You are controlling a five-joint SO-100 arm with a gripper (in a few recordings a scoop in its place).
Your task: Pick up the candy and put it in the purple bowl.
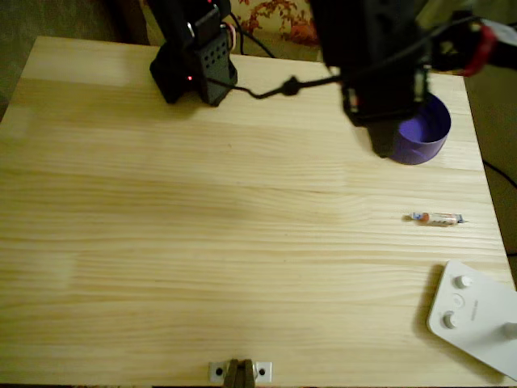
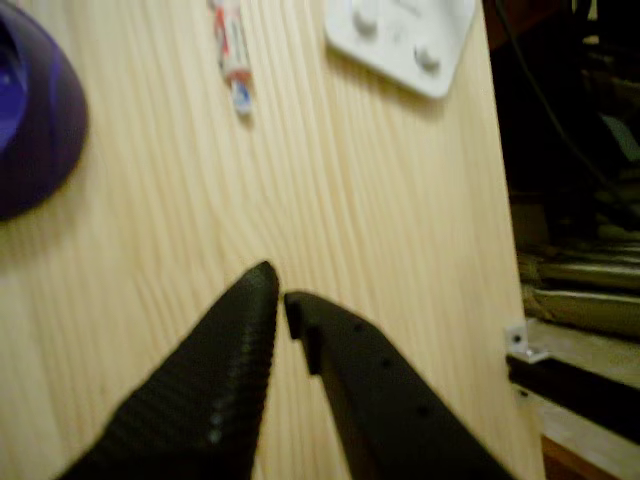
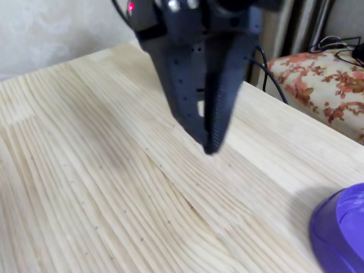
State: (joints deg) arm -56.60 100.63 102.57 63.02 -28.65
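Pale pine boards, grain running left to right in the overhead view, form the bench (image 1: 202, 242) that carries every item. Black arm (image 1: 380, 65), seen from above, reaches from its base (image 1: 194, 69) at the far edge across to the right, and partly covers the purple bowl (image 1: 424, 133). The bowl stands near the far right corner of the bench; its deep-purple wall and lighter inside show at the left edge of the wrist view (image 2: 35, 120) and at the lower right corner of the fixed view (image 3: 341, 233).

White angular device (image 1: 477, 319) with round knobs lies at the near right corner of the bench, overhanging the edge in the overhead view, and appears at the top of the wrist view (image 2: 400, 40).

Black fingers (image 2: 280, 290) are pressed nearly together, tips almost meeting with only a thin slit between them, and they pinch nothing. In the fixed view (image 3: 207, 145) they point down at bare wood, their tips well above the surface, not touching it.

Candy (image 1: 436, 217), a slim wrapped stick with red-orange and blue marks, lies flat on the bench between the bowl and the white device, apart from both. In the wrist view (image 2: 232, 55) it lies ahead of the fingertips, well apart from them.
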